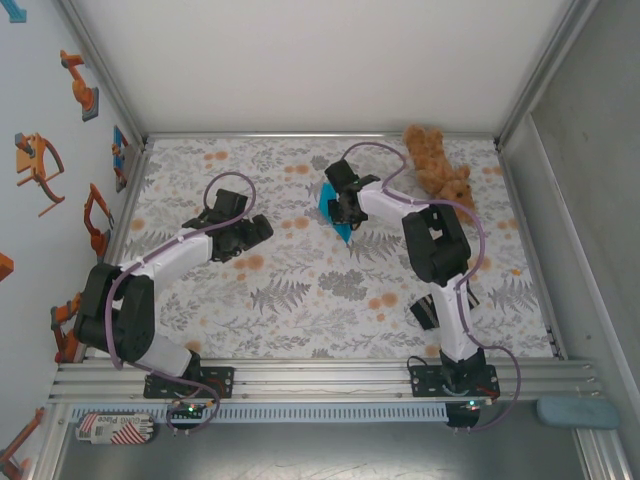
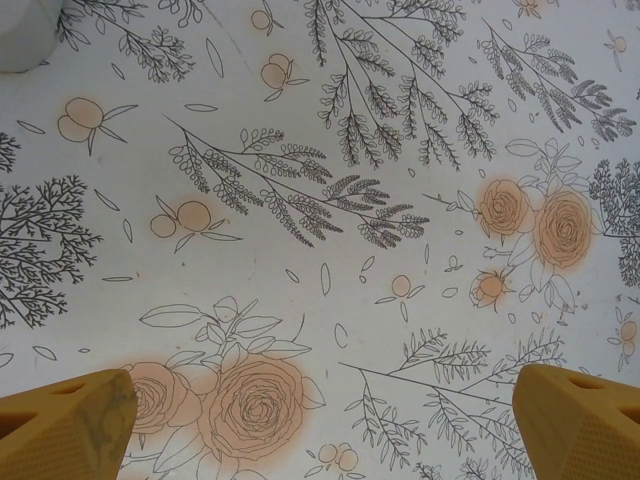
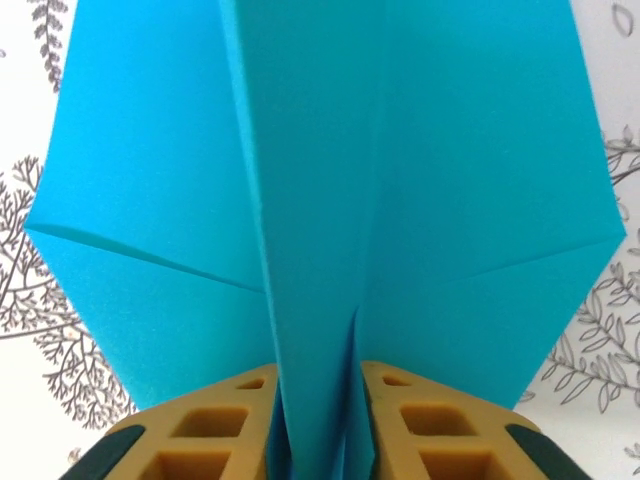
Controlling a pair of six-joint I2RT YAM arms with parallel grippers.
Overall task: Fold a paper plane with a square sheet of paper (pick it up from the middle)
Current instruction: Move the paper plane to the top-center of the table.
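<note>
As seen from above, found the paper plane (image 1: 330, 208) on the floral cloth (image 2: 330, 150) at the far middle of the table, directly under the right gripper (image 1: 346, 204). Logged as folded cyan paper, flaps spread flat to either side, centre keel standing up.

From the right wrist: keel caught between the two yellow fingers (image 3: 215, 430) and running straight away from them, so long axis in line with the gripper's own reach. Outline widest partway out, tapering back toward the fingers. From above, that axis laid roughly far-to-near, slightly slanted, with a point toward the near side.

Pads close on both sides of the keel; cannot tell whether pressing it or standing just off it.

Left gripper (image 2: 320, 425) parked well to the left of the plane, jaws spread wide, holding nothing, looking down on bare cloth. Brown teddy bear (image 1: 440, 165) off at the far right, apart from the paper.

Judged: right arm plainly the nearer, astride the crease; any coming move best made along that crease line, not across it. Risk, as a guess: thin keel buckling or skewing if pulled sideways. Left arm to cross rightward before lending a hand.
</note>
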